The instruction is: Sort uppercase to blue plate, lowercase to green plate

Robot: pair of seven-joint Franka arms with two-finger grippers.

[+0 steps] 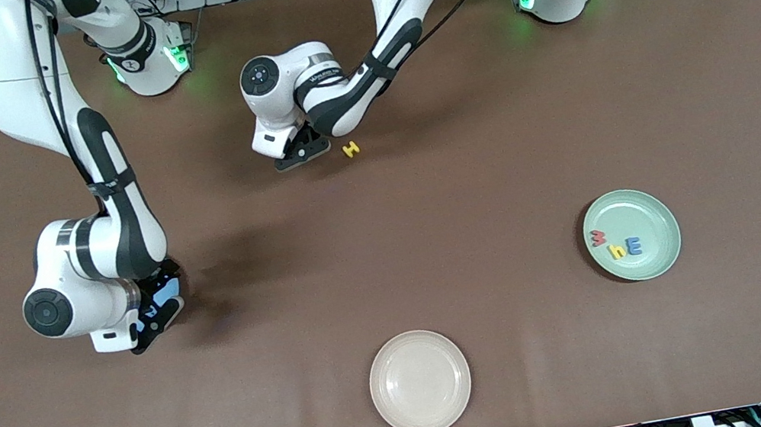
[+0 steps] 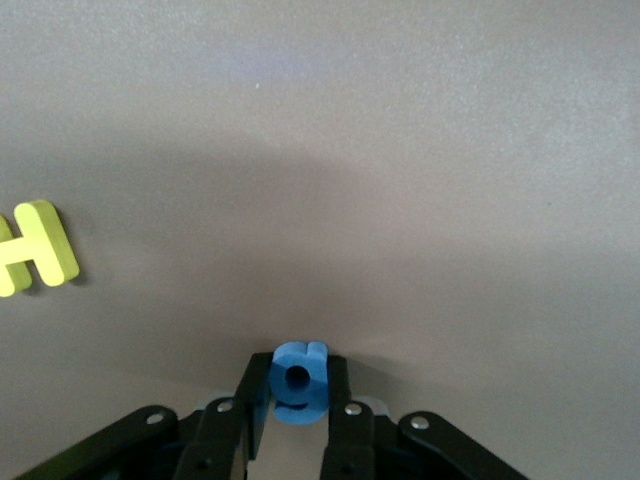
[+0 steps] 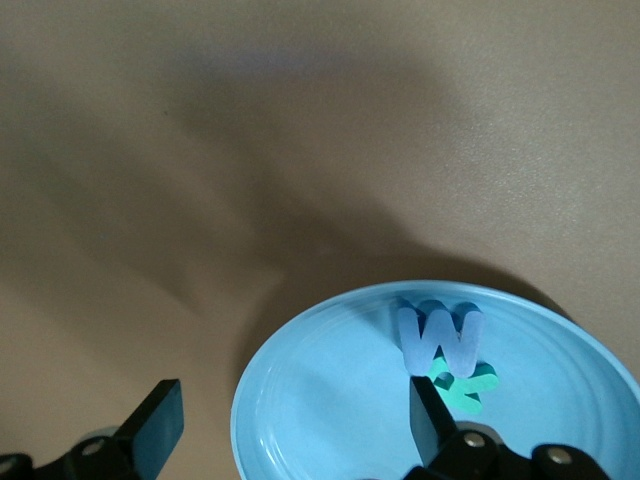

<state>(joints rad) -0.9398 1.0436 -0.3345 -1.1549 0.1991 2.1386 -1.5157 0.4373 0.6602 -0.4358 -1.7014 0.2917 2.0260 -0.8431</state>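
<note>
The left gripper pinches the blue g, just beside the yellow H. The right gripper hangs wide over the blue plate, above its W.

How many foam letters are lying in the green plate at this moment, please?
3: a red letter, a yellow h and a blue e lie grouped together in the green plate, toward the left arm's end of the table. None looks hidden.

High front camera faces robots, wrist cameras close over table
</note>
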